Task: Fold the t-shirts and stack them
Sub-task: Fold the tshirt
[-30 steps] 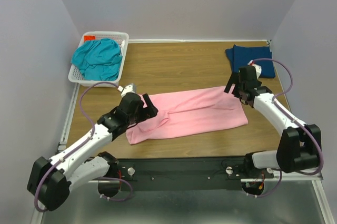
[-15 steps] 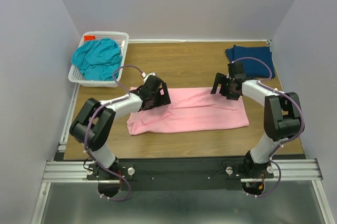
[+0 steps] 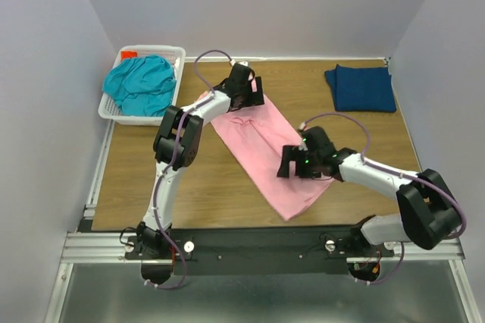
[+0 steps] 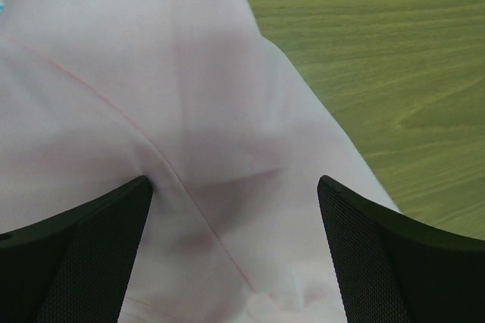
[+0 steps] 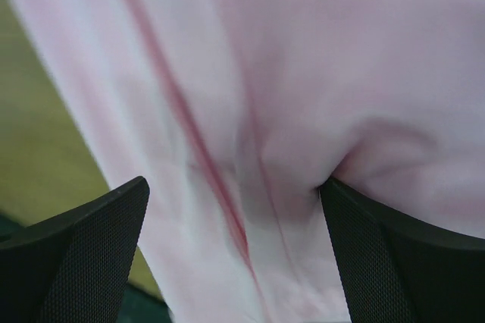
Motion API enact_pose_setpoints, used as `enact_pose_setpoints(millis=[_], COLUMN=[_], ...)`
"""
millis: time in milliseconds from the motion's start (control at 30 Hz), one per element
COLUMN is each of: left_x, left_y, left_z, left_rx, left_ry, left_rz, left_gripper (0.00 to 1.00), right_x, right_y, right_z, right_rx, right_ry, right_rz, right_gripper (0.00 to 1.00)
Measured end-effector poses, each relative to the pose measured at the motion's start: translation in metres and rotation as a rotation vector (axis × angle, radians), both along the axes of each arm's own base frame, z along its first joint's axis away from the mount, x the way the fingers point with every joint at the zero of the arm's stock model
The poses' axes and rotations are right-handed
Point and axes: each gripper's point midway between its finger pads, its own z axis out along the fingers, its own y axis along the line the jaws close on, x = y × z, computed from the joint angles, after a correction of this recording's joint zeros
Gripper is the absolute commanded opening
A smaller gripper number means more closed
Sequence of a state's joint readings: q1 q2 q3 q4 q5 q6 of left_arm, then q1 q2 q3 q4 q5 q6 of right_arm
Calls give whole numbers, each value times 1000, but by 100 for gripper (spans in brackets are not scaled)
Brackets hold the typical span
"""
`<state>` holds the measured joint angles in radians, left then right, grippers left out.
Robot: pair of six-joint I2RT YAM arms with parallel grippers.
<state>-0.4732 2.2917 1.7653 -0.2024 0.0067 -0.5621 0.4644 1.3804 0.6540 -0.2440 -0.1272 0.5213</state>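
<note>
As the pink t-shirt (image 3: 265, 145) lies diagonally, upper centre to lower right, jaws of the left arm (image 3: 201, 111) rest spread on its upper end, those of the right arm (image 3: 371, 174) near its lower.

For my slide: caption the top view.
Left tool and right tool on the diagonal pink tee; navy tee folded, teal tee in basket.

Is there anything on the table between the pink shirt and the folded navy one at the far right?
Nothing rests on the table between them. Bare wood separates the pink t-shirt from the navy t-shirt; only the right arm's cable arches over that gap.
</note>
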Motion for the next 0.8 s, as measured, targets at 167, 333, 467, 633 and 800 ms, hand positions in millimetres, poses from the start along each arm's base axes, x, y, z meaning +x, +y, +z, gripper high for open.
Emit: enact_pose_setpoints(millis=[167,333,467,633,800], left_x=[14,20,19,15,5], left_y=[-13,-24,-30,-28,-9], left_z=[0,0,1,8,62], left_rx=[6,23,31,58,66], left_ry=[-9,-29,-36,-14,-67], left_rz=[-51,-101,-133,-147,-109], left_gripper=[98,98,98,98,98], right_x=[-94,-127,-110,-69,-8], right_y=[85,110,116,120,111], right_z=[3,10,24,69,101], right_rx=[36,12,-4,-5,-11], right_ry=[31,22,-42,-195,-286], right_rz=[428,611,582,464,291], right_gripper=[100,100,100,100,100])
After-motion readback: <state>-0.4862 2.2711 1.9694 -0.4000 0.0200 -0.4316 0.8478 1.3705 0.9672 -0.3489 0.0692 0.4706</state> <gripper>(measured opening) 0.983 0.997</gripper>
